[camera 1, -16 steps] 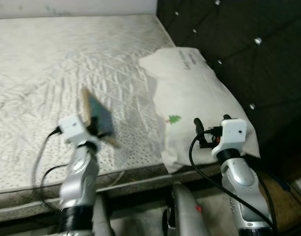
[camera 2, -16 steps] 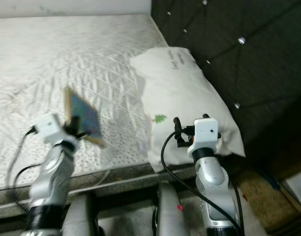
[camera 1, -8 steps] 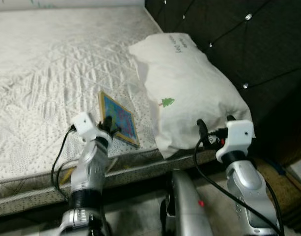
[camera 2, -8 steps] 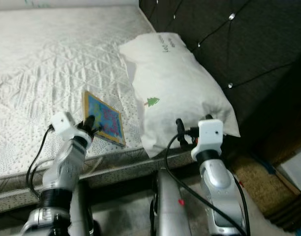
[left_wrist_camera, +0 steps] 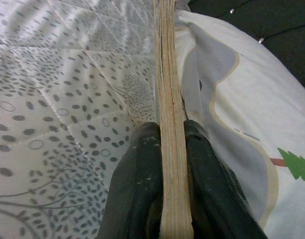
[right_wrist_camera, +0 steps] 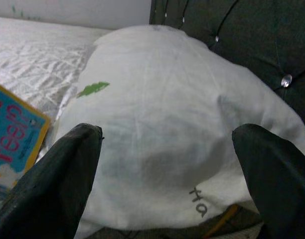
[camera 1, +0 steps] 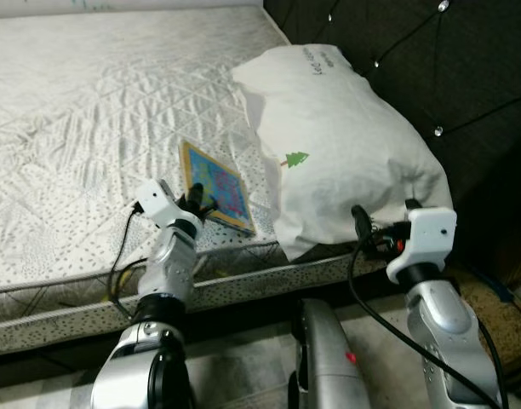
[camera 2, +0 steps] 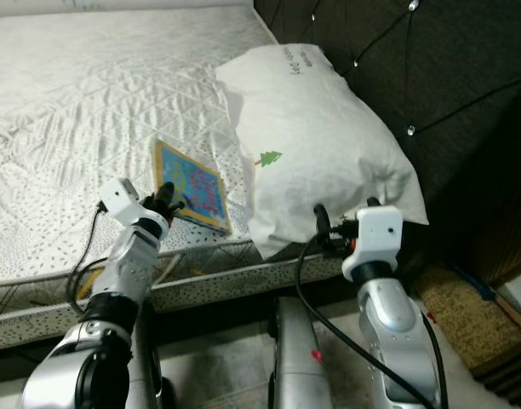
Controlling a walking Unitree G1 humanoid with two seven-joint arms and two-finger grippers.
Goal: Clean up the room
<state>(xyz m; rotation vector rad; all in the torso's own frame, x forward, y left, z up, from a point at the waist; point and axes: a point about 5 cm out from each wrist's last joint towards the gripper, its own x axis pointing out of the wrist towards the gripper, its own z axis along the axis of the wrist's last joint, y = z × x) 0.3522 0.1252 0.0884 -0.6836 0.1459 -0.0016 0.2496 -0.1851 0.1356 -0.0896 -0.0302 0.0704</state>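
Now, left gripper [left_wrist_camera: 165, 149]: pinching the picture book [camera 1: 216, 187] by its edge, lower centre, on the mattress [camera 1: 82, 111].
Right gripper [right_wrist_camera: 167, 164]: spread, facing the pillow [camera 1: 346, 153].
Risk: releasing near the mattress edge may let the book slide off.

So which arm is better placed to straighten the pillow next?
The right. Its gripper is open, empty and pointed at the pillow, close to it. The left gripper is shut on the book.
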